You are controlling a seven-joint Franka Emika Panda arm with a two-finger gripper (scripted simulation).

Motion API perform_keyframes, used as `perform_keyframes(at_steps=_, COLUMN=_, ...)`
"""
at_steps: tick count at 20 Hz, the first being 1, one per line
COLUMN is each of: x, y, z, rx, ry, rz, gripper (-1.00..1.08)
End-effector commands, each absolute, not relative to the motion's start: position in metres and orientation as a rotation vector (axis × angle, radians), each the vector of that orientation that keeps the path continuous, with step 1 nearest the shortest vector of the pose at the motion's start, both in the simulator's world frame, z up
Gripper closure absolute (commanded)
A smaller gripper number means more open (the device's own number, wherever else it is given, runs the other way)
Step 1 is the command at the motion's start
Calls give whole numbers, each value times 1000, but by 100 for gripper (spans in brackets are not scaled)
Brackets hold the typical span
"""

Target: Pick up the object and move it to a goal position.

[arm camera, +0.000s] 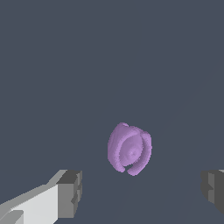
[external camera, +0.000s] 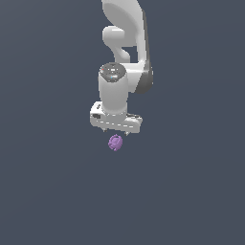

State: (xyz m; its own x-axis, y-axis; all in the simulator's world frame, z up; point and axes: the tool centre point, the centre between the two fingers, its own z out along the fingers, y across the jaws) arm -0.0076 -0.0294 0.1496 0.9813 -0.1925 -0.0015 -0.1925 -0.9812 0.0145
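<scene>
Wrist view: the gripper (arm camera: 142, 192) fingers (arm camera: 70, 192) stand wide apart, gripping nothing. The object (arm camera: 129, 148) lies beyond them. Exterior view: it sits at the gripper's 6 o'clock.

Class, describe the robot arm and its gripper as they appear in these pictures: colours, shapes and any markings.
The arm is glossy white with rounded, bulbous segments and dark grey bands at the joints; one joint has a dark, shiny cap. The gripper is a flat white block carrying a dotted line. Its fingertips are white with blocky dark grey pads. No cables or lettering show.
</scene>
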Motion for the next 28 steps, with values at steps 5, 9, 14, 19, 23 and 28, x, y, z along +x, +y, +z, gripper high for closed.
perform_keyframes(at_steps=5, x=-12, y=-32, z=119, rx=3087, ry=-557, rz=-3, gripper=-92)
perform_keyframes(at_steps=9, x=-15, y=-34, z=105, rx=3066, ry=-679, rz=-2, gripper=-92)
perform_keyframes(at_steps=14, x=-17, y=-35, z=94, rx=3044, ry=-774, rz=0, gripper=-92)
perform_keyframes(at_steps=19, x=-18, y=-36, z=90, rx=3037, ry=-805, rz=0, gripper=-92)
perform_keyframes(at_steps=23, x=-18, y=-36, z=87, rx=3038, ry=-797, rz=-1, gripper=-92)
perform_keyframes(at_steps=28, x=-19, y=-36, z=69, rx=3038, ry=-800, rz=-1, gripper=-92)
